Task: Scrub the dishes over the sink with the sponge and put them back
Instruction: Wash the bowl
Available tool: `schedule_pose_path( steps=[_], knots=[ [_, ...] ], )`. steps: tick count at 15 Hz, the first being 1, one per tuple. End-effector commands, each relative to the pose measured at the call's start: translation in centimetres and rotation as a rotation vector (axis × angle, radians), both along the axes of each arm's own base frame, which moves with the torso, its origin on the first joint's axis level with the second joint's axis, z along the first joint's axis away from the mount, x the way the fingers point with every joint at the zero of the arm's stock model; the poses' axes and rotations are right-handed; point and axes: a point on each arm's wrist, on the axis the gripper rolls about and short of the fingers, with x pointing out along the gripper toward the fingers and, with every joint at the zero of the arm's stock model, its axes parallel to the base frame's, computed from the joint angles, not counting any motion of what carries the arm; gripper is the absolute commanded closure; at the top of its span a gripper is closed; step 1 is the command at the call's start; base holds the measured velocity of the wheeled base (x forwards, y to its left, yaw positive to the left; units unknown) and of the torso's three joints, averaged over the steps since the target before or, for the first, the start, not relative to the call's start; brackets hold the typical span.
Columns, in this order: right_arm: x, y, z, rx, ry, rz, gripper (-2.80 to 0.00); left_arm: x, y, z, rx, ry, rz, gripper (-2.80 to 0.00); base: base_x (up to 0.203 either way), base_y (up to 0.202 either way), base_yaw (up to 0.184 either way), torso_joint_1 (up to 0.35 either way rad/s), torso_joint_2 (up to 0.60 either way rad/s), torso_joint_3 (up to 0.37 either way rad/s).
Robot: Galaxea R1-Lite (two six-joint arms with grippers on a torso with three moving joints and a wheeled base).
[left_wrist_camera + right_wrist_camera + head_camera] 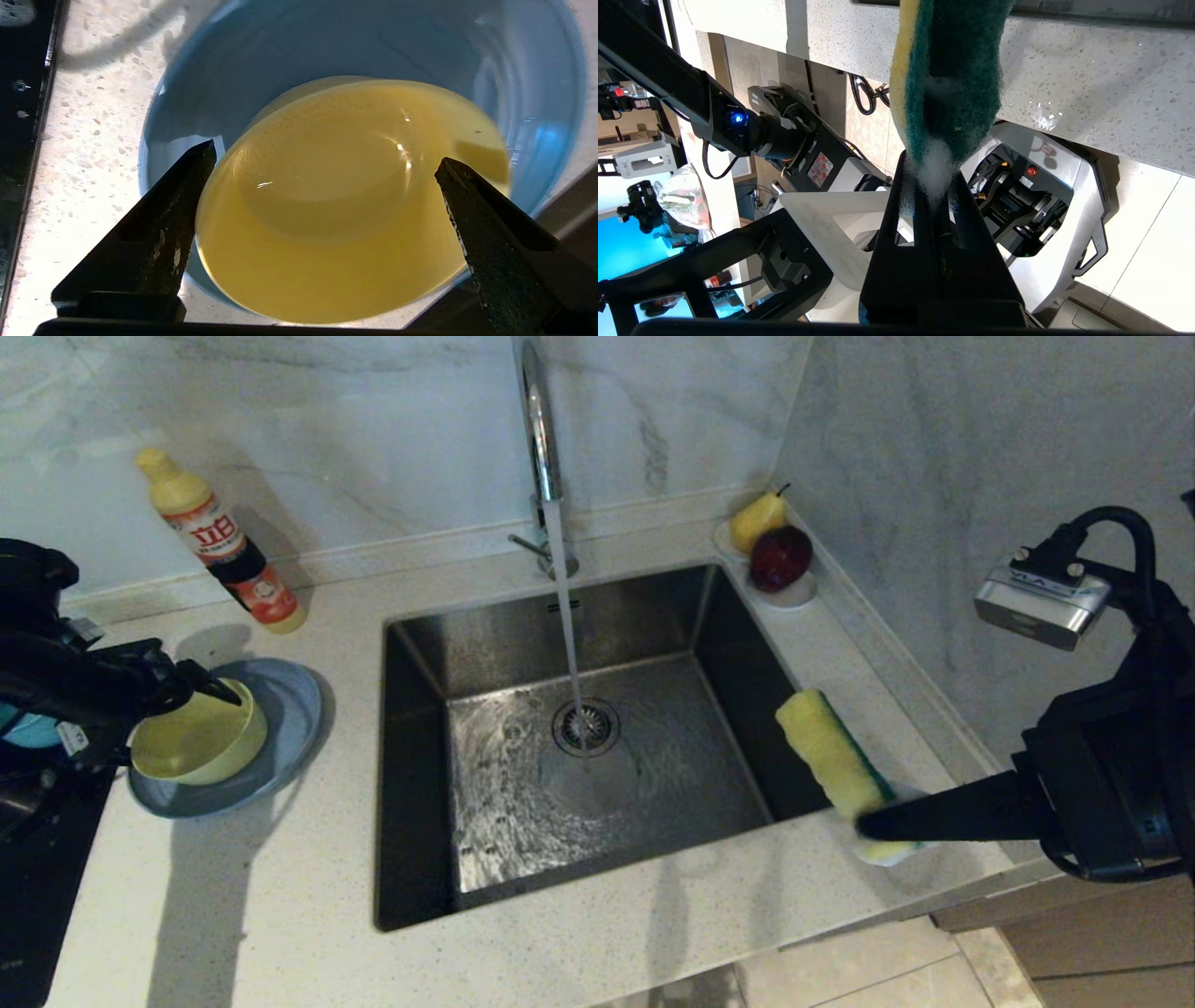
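round glossy yellow bowl (345, 200), flat plate (289, 46)

Black arms; each hand (327, 177) has 2 tapered black fingers (154, 233), scuffed; silver wrist camera (1041, 597), looped black cable (1120, 523).

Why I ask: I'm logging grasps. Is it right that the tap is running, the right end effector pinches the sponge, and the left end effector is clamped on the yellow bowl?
Not quite. The left end effector is open, its fingers apart over the yellow bowl, as the left wrist view shows. The tap runs, and the right end effector does pinch the sponge.
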Motion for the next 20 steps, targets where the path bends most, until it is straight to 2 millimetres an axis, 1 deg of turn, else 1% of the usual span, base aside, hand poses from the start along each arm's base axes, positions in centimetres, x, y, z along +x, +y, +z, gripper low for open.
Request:
schedule_pose_path(
  steps=[1,3,8,15,16,20],
  knots=[
    [0.04,0.02,-0.12,-0.002,0.008,0.001,0.0,0.47,-0.37,-0.43,0.028,0.027,0.011,-2.8,0.0,0.0,0.0,0.0,0.0,0.0],
    [0.04,0.02,-0.06,0.003,0.001,0.001,0.0,0.58,-0.42,0.01,0.046,0.016,0.017,-2.8,0.0,0.0,0.0,0.0,0.0,0.0],
    [0.15,0.1,-0.3,0.005,-0.002,0.002,0.0,0.66,-0.38,0.3,0.053,0.006,0.02,-2.8,0.0,0.0,0.0,0.0,0.0,0.0],
    [0.15,0.09,-0.18,0.007,-0.007,0.001,0.0,0.96,-0.23,-0.59,0.047,0.032,0.023,-2.8,0.0,0.0,0.0,0.0,0.0,0.0],
    [0.15,0.09,-0.22,0.006,-0.006,0.002,0.0,0.97,-0.23,-0.48,0.046,0.028,0.023,0.0,0.0,0.0,0.0,0.0,0.0,0.0],
    [0.11,-0.01,-0.24,0.007,-0.005,0.0,0.0,0.97,-0.23,-0.27,0.05,0.02,0.023,0.0,0.0,0.0,0.0,0.0,0.0,0.0]
  ],
)
